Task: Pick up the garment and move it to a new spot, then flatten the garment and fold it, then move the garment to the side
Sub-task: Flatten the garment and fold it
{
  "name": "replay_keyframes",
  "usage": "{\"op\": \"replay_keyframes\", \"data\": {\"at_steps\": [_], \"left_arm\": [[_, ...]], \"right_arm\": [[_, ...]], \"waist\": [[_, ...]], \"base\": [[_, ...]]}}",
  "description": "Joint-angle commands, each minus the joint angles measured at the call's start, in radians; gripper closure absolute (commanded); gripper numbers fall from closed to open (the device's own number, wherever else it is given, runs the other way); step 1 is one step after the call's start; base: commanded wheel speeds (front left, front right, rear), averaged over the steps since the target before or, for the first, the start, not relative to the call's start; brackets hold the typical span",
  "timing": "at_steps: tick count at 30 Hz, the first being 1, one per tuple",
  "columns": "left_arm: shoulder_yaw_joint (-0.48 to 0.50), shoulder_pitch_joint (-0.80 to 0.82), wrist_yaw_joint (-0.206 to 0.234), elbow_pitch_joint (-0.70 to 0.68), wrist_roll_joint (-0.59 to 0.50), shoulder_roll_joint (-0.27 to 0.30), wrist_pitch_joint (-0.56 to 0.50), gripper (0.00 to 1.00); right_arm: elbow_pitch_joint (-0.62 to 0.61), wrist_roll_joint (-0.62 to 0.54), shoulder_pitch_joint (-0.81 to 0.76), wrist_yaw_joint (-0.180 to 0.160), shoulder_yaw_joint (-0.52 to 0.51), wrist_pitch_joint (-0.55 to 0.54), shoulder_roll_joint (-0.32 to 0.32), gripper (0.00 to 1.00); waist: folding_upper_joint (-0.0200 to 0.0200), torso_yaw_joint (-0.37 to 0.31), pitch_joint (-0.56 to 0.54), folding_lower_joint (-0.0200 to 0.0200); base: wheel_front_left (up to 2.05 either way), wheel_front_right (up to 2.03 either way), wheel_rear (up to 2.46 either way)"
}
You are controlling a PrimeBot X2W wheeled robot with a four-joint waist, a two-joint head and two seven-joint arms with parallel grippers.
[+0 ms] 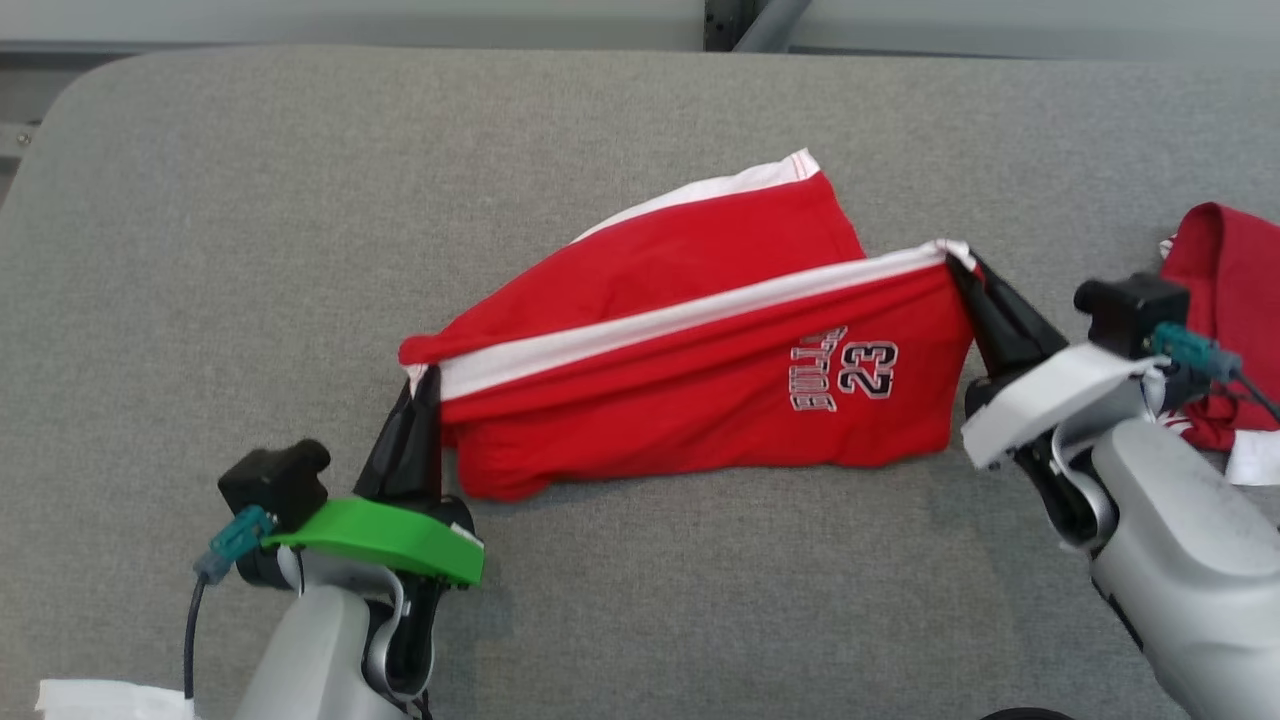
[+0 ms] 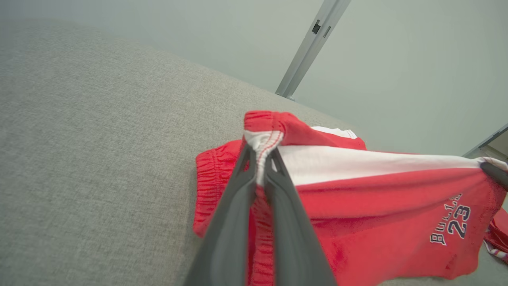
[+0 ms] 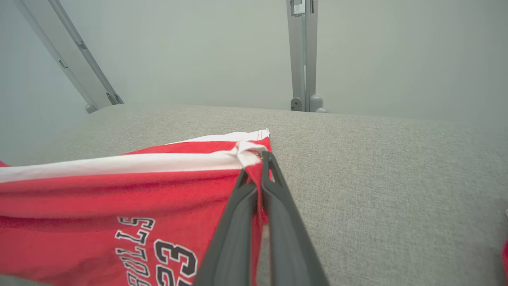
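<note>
The garment (image 1: 700, 370) is a pair of red shorts with a white side stripe and a "23" print, lying across the grey padded table (image 1: 250, 200). My left gripper (image 1: 428, 378) is shut on the waistband corner at the garment's left end; in the left wrist view the same gripper (image 2: 261, 153) pinches white and red cloth (image 2: 377, 190). At the right end my right gripper (image 1: 962, 268) is shut on the hem corner, and the right wrist view has this gripper (image 3: 256, 159) nipping the striped edge (image 3: 119, 190). The top edge is stretched taut and lifted between both grippers.
A second red garment (image 1: 1215, 270) lies at the table's right edge behind my right wrist. A white scrap (image 1: 90, 698) sits at the bottom left corner. Metal frame posts (image 3: 301, 55) stand beyond the table's far edge.
</note>
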State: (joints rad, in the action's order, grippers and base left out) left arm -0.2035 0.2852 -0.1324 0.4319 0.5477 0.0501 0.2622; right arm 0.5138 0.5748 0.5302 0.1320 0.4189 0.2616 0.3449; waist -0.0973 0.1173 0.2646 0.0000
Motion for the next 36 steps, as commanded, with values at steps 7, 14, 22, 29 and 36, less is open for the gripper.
{"op": "replay_keyframes", "data": {"at_steps": [7,14,22,29,36], "left_arm": [[-0.020,0.126,0.002,0.002,0.069,0.004,0.003,1.00],[-0.044,0.190,0.003,-0.013,0.113,0.005,0.003,1.00],[-0.082,0.254,0.002,-0.024,0.135,0.004,0.003,1.00],[-0.118,0.288,0.002,-0.010,0.138,0.004,0.003,1.00],[-0.130,0.305,0.002,0.017,0.134,0.004,0.003,0.87]], "right_arm": [[0.168,-0.018,0.253,-0.003,0.031,0.004,0.005,1.00],[0.287,-0.020,0.406,-0.003,0.060,0.004,0.018,1.00],[0.350,-0.032,0.502,-0.003,0.076,0.004,0.005,1.00],[0.360,-0.044,0.516,-0.003,0.084,0.004,-0.020,1.00],[0.361,-0.039,0.505,-0.003,0.077,0.004,-0.028,0.33]], "waist": [[-0.0001,0.098,0.228,0.0000],[-0.0001,0.130,0.292,0.0000],[-0.0001,0.144,0.323,0.0000],[-0.0001,0.136,0.321,0.0000],[-0.0001,0.130,0.314,0.0000]], "base": [[0.00,0.00,0.00],[0.00,0.00,0.00],[0.00,0.00,0.00],[0.00,0.00,0.00],[0.00,0.00,0.00]]}}
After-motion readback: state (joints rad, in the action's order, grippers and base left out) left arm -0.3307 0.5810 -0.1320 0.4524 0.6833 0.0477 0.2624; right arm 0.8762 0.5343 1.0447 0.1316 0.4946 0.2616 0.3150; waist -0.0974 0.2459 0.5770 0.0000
